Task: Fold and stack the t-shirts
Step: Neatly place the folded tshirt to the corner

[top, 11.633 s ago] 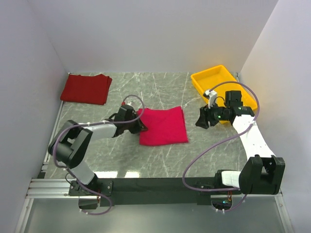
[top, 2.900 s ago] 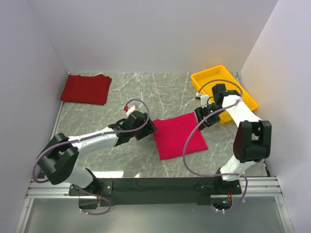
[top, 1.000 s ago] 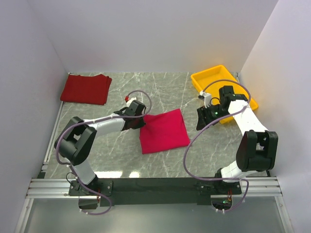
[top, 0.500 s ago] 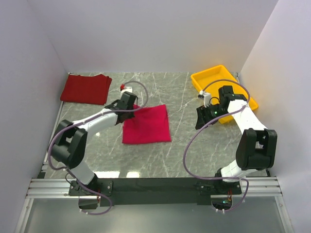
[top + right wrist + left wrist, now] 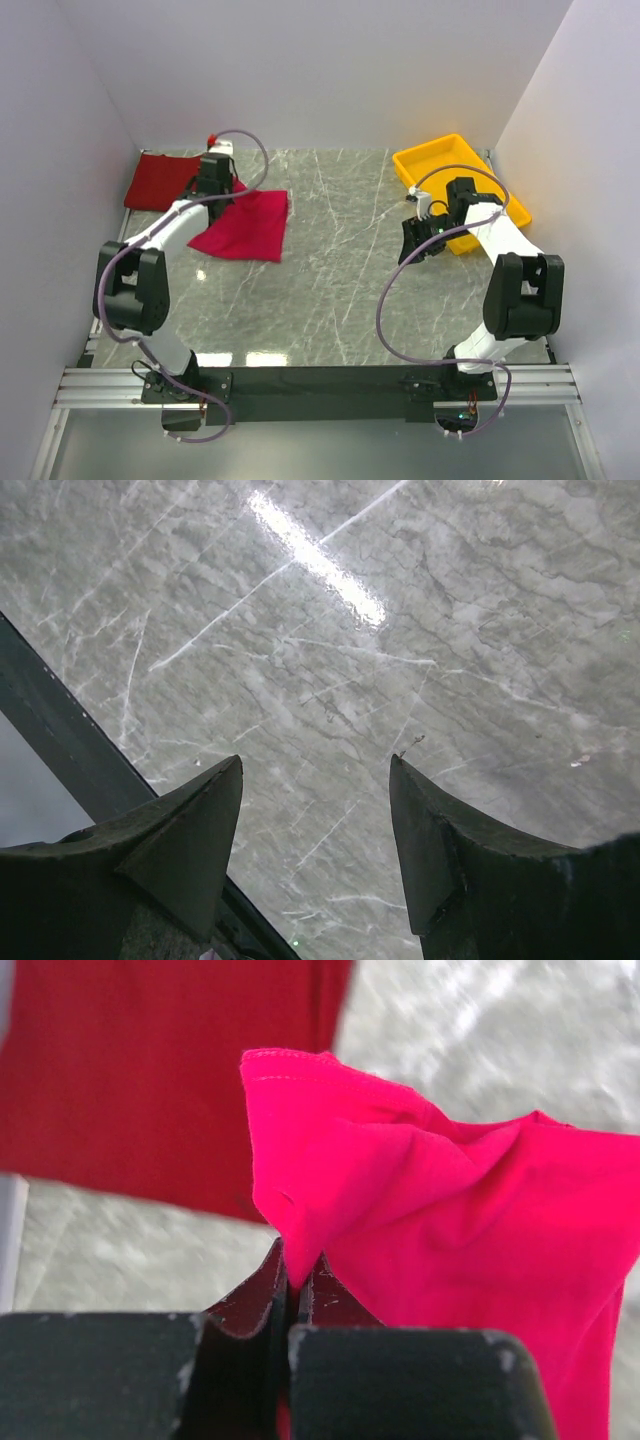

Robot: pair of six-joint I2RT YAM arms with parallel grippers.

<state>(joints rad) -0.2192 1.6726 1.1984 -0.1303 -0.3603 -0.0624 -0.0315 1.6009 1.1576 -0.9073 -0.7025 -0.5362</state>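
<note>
The folded crimson t-shirt (image 5: 248,226) lies at the back left of the table, its far left corner lifted and overlapping the edge of the folded maroon t-shirt (image 5: 165,181). My left gripper (image 5: 216,186) is shut on that lifted corner. In the left wrist view the fingertips (image 5: 297,1260) pinch a bunched fold of the crimson t-shirt (image 5: 450,1190), and the maroon t-shirt (image 5: 150,1070) lies flat just beyond. My right gripper (image 5: 411,246) hovers open over bare marble at the right. The right wrist view shows my right gripper (image 5: 315,765) with nothing between its fingers.
A yellow plastic tray (image 5: 434,158) stands at the back right, just behind the right arm. White walls close the table on the left, back and right. A dark rail (image 5: 330,380) runs along the near edge.
My left gripper has dragged the crimson t-shirt from the middle of the table to the back left, up to the maroon one. The right arm has barely moved.
</note>
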